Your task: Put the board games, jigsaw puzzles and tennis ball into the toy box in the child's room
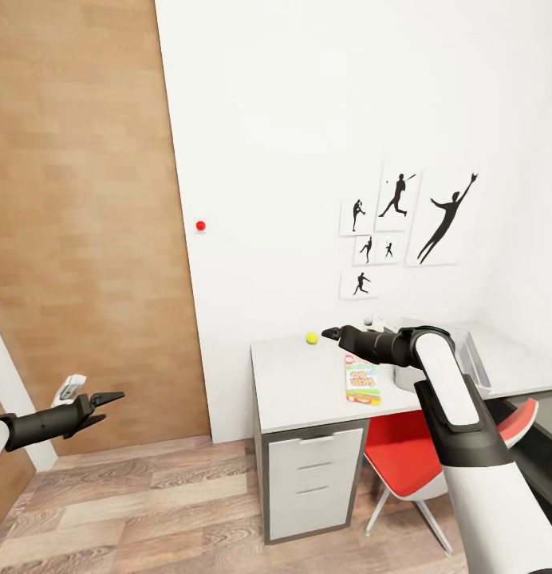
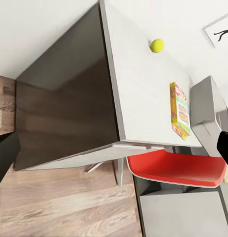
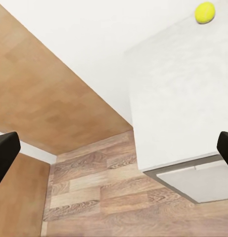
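The tennis ball lies near the back left corner of the table. My right gripper hovers open just right of the ball, not touching it, its fingers wide apart. One board game, a white SKIP-BO box, lies flat mid-table. Behind my right arm stands the toy box. My left gripper is open and empty over the floor, far left of the table. The jigsaw puzzles and the bed are out of view.
A red chair is tucked under the table beside the drawer unit. A wooden door fills the left wall. Black silhouette pictures hang above the table. Wood-plank floor stretches left of the table.
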Robot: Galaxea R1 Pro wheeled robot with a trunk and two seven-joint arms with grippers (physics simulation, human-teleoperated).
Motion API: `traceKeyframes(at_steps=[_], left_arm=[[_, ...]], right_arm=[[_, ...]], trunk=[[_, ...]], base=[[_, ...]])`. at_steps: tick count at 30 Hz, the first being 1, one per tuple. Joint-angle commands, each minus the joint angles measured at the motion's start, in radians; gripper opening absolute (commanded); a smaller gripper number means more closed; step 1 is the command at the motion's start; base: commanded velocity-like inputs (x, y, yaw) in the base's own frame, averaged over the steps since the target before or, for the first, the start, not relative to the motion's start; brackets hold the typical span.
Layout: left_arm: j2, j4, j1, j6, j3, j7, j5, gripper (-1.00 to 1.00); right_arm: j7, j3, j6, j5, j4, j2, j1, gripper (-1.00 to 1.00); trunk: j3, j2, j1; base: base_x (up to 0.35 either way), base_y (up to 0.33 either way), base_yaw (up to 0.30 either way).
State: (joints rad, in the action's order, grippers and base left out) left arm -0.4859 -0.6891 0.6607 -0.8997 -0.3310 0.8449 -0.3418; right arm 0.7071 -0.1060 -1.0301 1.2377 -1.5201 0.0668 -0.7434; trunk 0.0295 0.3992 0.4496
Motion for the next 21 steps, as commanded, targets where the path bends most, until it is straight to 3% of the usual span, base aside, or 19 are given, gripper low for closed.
traceKeyframes(at_steps=[1,14,21], left_arm=[[0.000,0.000,0.000,-0.004,-0.002,0.003,0.001,1.00],[-0.002,0.000,0.000,-0.004,-0.003,0.003,0.001,1.00],[-0.002,0.000,0.000,-0.004,-0.003,0.003,0.001,1.00]], right_arm=[[0.011,-0.001,-0.001,0.009,0.000,0.001,-0.001,1.00],[0.010,-0.001,-0.001,0.008,0.000,0.001,-0.001,1.00],[0.011,-0.002,-0.001,0.008,0.000,0.001,0.000,1.00]], trunk=[[0.000,0.001,0.000],[0.000,0.001,0.000],[0.000,0.001,0.000]], base=[[0.001,0.000,0.002],[0.015,0.025,0.000],[0.001,0.123,0.000]])
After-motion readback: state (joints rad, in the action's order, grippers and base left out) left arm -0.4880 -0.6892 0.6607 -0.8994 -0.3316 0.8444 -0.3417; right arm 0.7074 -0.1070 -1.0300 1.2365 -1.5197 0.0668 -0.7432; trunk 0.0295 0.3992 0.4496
